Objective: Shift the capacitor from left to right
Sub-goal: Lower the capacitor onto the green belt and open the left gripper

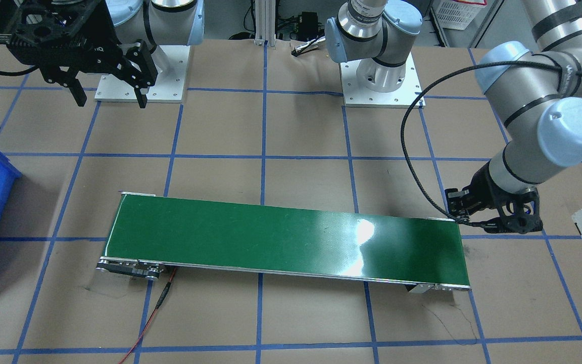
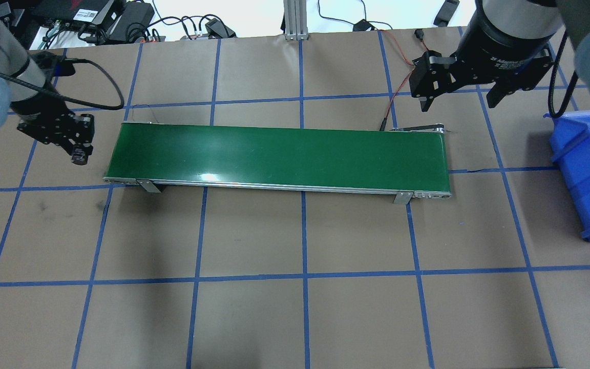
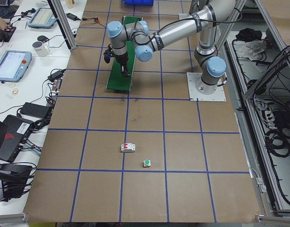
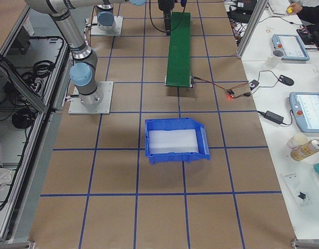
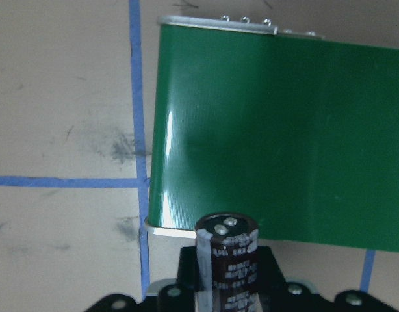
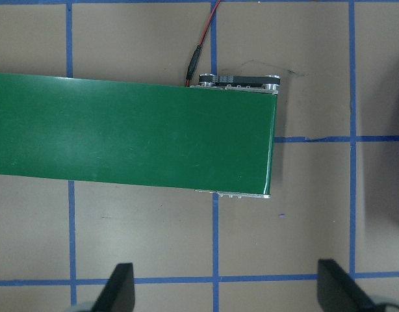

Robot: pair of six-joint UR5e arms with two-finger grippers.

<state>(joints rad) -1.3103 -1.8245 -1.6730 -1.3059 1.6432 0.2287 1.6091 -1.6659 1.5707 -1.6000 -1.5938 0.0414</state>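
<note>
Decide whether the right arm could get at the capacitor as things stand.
Probably not yet. The capacitor is gripped in the left hand just off one end of the belt, while the open right hand hangs above the other end, the whole belt between them.

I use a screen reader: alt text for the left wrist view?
A black capacitor with whitish print sits at bottom centre, its top overlapping the edge of a green conveyor belt filling the upper right. Brown table with blue tape lines lies left.

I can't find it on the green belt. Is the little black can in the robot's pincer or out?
In. The capacitor sits gripped in the left pincer, just off the belt.
</note>
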